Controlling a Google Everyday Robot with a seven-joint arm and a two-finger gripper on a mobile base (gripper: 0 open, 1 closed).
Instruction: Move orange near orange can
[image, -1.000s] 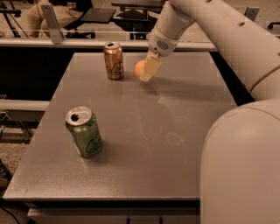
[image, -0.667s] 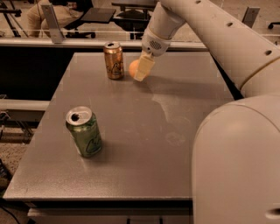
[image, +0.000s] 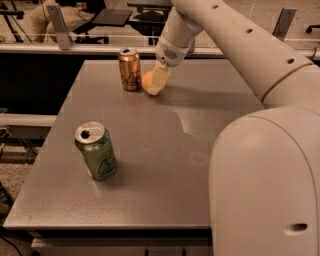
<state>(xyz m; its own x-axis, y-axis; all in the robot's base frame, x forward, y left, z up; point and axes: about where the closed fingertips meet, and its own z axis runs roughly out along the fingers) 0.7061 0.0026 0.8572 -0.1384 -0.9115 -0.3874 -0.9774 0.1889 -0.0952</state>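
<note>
Camera view: gripper (image: 157, 81) upper centre of frame, at far end of bench (image: 165, 165). Fingers releasing orange (image: 147, 81). Orange low, just right of orange can (image: 129, 69), narrow gap between. Green can (image: 96, 151) lower left, well apart. Step in hand, likely: set-down and release. Seat fruit on bench first, part fingers gently, lift straight up. No drift toward can; round fruit may roll.

The worktop (image: 150, 165) is matt brushed metal; orange can (image: 129, 70) and green can (image: 96, 152) are glossy aluminium (silver tops). The smooth cream plastic gripper (image: 151, 86), beside the orange can, is releasing the matt-skinned orange (image: 146, 81).
</note>
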